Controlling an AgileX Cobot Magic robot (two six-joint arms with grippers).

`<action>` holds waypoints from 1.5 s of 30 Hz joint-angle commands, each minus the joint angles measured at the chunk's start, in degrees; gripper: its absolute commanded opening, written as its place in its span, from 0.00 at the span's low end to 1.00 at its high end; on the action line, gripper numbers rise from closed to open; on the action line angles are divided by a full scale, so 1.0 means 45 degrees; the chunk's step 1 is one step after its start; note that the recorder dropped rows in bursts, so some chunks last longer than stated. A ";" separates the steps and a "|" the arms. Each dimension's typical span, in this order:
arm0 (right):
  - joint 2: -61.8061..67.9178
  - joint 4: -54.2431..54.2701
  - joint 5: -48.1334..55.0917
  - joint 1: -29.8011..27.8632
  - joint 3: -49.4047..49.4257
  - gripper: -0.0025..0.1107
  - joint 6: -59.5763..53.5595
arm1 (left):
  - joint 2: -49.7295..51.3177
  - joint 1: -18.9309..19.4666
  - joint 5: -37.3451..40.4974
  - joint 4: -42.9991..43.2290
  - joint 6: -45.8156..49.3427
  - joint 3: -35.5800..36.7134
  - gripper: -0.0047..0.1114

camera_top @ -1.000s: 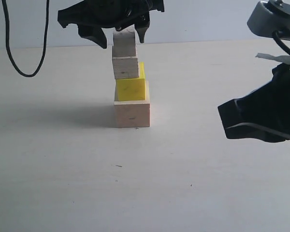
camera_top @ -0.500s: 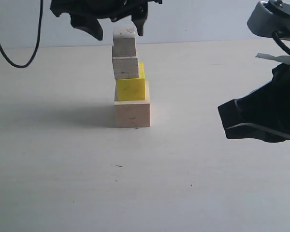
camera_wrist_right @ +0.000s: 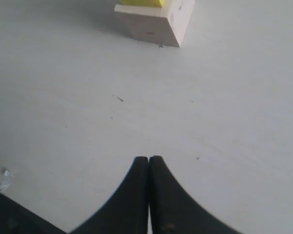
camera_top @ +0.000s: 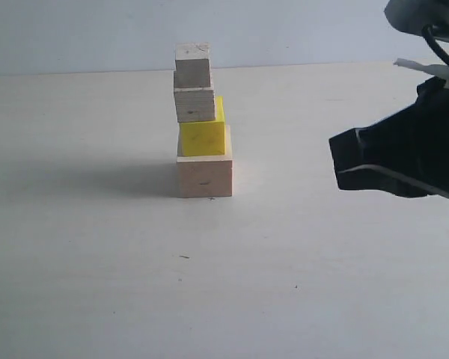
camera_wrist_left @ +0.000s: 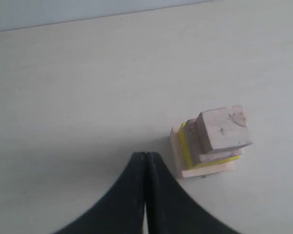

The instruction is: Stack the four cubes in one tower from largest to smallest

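Observation:
The four cubes stand as one tower in the exterior view: the largest pale wood cube (camera_top: 204,176) at the base, the yellow cube (camera_top: 203,137) on it, a medium bare wood cube (camera_top: 194,105) above, and the smallest bare wood cube (camera_top: 192,65) on top. From high above, the left wrist view shows the tower, with the top cube (camera_wrist_left: 223,127) and base cube (camera_wrist_left: 207,170) visible. My left gripper (camera_wrist_left: 145,156) is shut and empty, clear of the tower, and out of the exterior view. My right gripper (camera_wrist_right: 149,160) is shut and empty, high over the table, right of the tower (camera_top: 340,161). The base cube (camera_wrist_right: 156,22) lies ahead of it.
The pale table top (camera_top: 97,262) stretches all round the tower. A white scrap (camera_wrist_right: 2,180) is attached to the right arm. The right arm's grey and black body (camera_top: 426,45) fills the right edge of the exterior view.
The left gripper, open around the top cube a second ago, rose out of the exterior view and shut. The tower stays standing. The right gripper shifted slightly up and left.

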 commanded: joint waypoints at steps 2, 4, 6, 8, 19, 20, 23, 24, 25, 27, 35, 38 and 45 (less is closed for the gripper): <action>0.0097 -0.1467 -0.1300 0.0004 0.0059 0.02 0.0797 | -0.0113 0.0030 0.0027 0.1359 0.0304 0.2185 0.04; 0.0570 -0.2672 -0.1551 0.0004 0.0059 0.02 0.1974 | -0.0113 0.0330 0.0027 0.1263 0.0304 0.3044 0.04; 0.1149 -0.3481 -0.1991 0.0004 0.0059 0.02 0.2577 | -0.0113 0.0740 0.0027 0.0607 0.0342 0.3788 0.04; 0.1761 -0.3711 -0.2980 -0.0018 0.0059 0.02 0.2577 | -0.0113 0.0893 -0.0058 0.0487 0.0342 0.4284 0.04; 0.2618 -0.6031 -0.3944 -0.0018 -0.0670 0.02 0.2553 | -0.0113 0.0893 -0.0324 0.0488 0.0342 0.4459 0.04; 0.2618 -0.6690 -0.3944 -0.0018 -0.0902 0.02 0.2553 | -0.0113 0.0893 -0.0324 0.0488 0.0342 0.4459 0.04; 0.2618 -0.8445 -0.3944 -0.0018 -0.1769 0.02 0.2977 | -0.0113 0.0893 -0.0374 0.0437 0.0342 0.4459 0.04; 0.2618 -0.8793 -0.3921 -0.0018 -0.2114 0.02 0.3218 | -0.0113 0.0893 -0.0401 0.0441 0.0342 0.4459 0.04; 0.2618 -0.8999 -0.3921 -0.0018 -0.2447 0.02 0.3338 | -0.0113 0.0893 -0.0458 0.0441 0.0342 0.4459 0.04; 0.2618 -0.9288 -0.3696 -0.0018 -0.3006 0.02 0.3361 | -0.0113 0.0893 -0.0523 0.0441 0.0342 0.4459 0.04; 0.2618 -1.2908 -0.0833 -0.0237 -0.3608 0.02 0.6122 | -0.0113 0.0893 -0.3583 0.0441 0.0327 0.4459 0.04; 0.2618 -1.3087 -0.0347 -0.0789 -0.3309 0.02 0.6318 | -0.0197 0.0893 -0.4883 0.0129 0.1450 0.4488 0.04; 0.2618 -1.2552 -0.0480 -0.2246 -0.2474 0.02 0.6318 | -0.0645 0.1787 -0.5434 -0.0186 0.3019 0.4494 0.04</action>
